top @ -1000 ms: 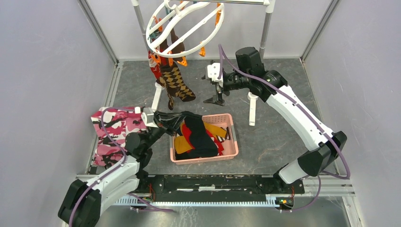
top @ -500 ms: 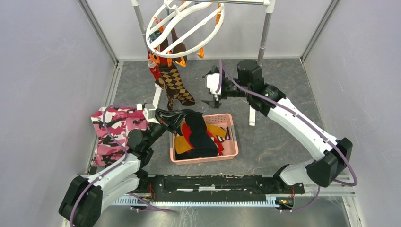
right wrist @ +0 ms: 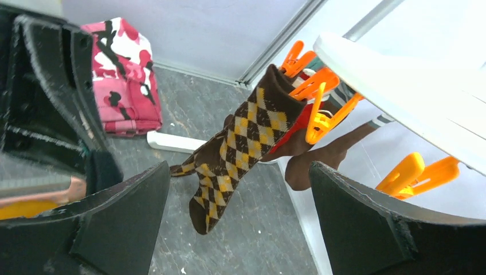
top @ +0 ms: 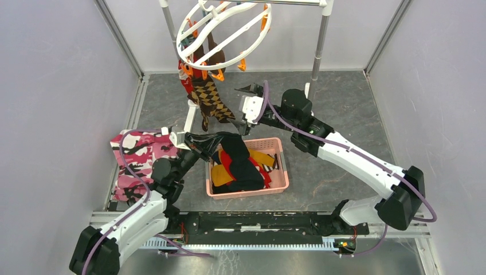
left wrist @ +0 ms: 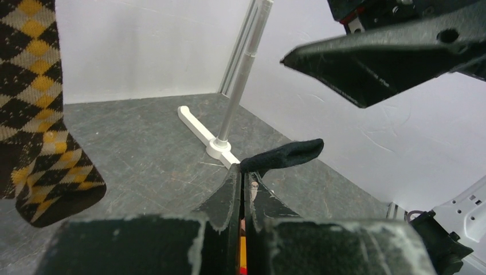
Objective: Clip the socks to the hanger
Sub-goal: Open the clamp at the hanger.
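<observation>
Left claw (top: 207, 141) clamps a black sock (top: 232, 150) at the top view's centre, the wide-apart right claw (top: 247, 109) having edged left, likely for a handover; the left-wrist view confirms the pinch; the right-wrist view puts the hanger (right wrist: 395, 80) at 2 o'clock.

We have the hanger (top: 220, 31) top centre, clipped socks (top: 211, 100) hanging under it. The basket (top: 246, 193) sits mid-frame below them, loose socks (top: 240, 166) in it, folded cloth (top: 137, 163) to its left. The right gripper (top: 242, 109) is between clipped socks and basket; left gripper (top: 209, 143), a sock (left wrist: 286, 154) in it, at the basket's upper-left corner.
</observation>
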### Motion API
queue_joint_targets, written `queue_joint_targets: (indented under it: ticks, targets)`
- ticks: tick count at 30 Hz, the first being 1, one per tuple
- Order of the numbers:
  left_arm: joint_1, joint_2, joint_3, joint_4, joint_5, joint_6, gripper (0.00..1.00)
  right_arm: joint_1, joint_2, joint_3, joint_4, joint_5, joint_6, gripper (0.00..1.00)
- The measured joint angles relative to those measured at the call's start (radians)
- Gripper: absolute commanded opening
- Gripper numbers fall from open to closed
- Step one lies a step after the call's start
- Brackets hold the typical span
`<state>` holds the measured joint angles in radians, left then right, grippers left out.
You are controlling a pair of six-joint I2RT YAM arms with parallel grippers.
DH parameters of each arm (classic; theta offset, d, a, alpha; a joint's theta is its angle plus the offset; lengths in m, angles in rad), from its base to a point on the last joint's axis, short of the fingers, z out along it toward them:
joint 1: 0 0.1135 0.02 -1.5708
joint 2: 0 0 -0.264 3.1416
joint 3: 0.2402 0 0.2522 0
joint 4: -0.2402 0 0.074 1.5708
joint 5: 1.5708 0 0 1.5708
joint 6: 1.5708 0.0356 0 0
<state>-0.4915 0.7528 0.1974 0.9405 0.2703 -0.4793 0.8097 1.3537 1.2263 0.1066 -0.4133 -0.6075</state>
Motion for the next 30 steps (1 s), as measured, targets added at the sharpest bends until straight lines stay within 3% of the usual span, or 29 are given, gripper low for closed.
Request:
queue_joint_targets:
  ticks: [8,13,21,30]
  targets:
    - [0.000,-0.029,0.000,-0.078,-0.061,0.008,0.02,0.027,0.037,-0.030,0.174,0.129,0.108,0.98]
    - [0.000,-0.021,0.000,-0.088,-0.076,0.008,0.02,0.050,0.080,-0.035,0.254,0.187,0.132,0.93]
    - [0.000,-0.027,0.000,-0.112,-0.101,0.009,0.02,0.066,0.178,0.001,0.311,0.274,0.168,0.83]
    - [0.000,-0.070,0.000,-0.152,-0.124,0.037,0.02,0.068,0.252,0.073,0.372,0.333,0.212,0.82]
